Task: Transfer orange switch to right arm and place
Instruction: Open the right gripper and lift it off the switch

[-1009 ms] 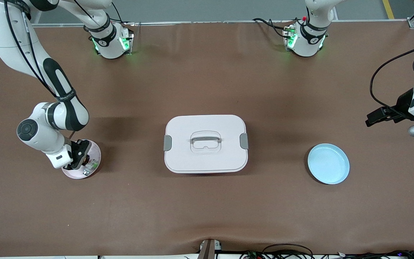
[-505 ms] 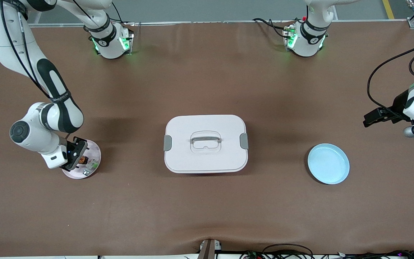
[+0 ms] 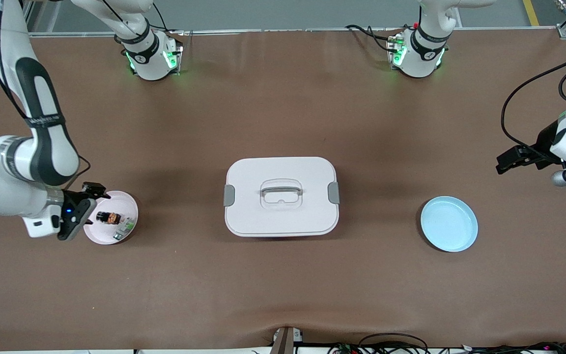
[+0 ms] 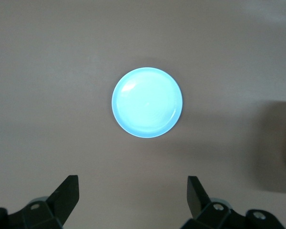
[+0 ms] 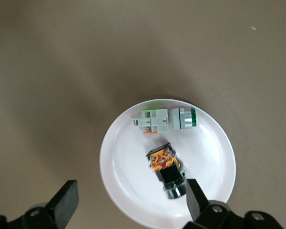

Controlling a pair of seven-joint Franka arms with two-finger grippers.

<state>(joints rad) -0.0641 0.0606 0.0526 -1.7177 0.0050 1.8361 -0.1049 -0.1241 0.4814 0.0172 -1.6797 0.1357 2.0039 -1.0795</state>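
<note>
You can count the placing as done: the orange switch [image 5: 166, 168] lies on its side on the white plate [image 5: 124, 183], toward the right arm's end of the surface, with nothing gripping it. What looks left is only to draw the arms clear.

The right gripper [image 3: 77, 214] hangs at the plate's 9 o'clock edge, its jaws spread wide and empty. The left gripper [image 3: 514, 160] waits over bare surface at the left arm's end, jaws also wide and empty, at about 1 o'clock from the blue plate [image 3: 449, 223].

Count what you have: two plates, one white and one blue, the blue one empty. Two small parts share the white plate: the switch and, just beside it, a white-and-green part [image 5: 164, 119]. One lidded white box [image 3: 281, 195] sits mid-surface between the plates.
</note>
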